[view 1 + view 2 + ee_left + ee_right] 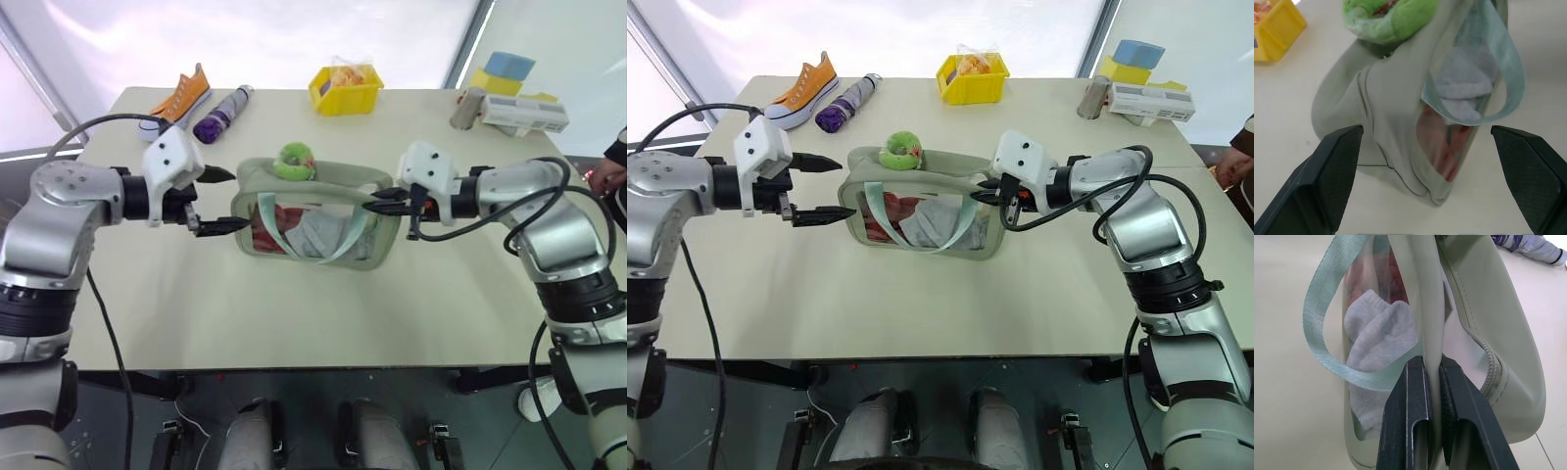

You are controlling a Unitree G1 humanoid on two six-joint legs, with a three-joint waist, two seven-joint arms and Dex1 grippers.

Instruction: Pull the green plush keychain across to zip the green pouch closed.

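Observation:
The green pouch (323, 237) stands in the middle of the table, with a clear window showing a grey sock and something red, and its strap looping down the front. The green plush keychain (293, 162) rests on the pouch's top, toward its left end. My left gripper (220, 202) is open just off the pouch's left end; in the left wrist view its fingers (1327, 181) stand wide on either side of that end without touching it. My right gripper (1433, 382) is shut on the pouch's rim at its right end (380, 201).
At the back of the table are a yellow bin (345, 88), an orange sneaker (181, 98) and a purple folded umbrella (222, 115). Boxes (524, 113) and a small cylinder (467, 108) sit back right. A person's hand (607, 176) is at the far right.

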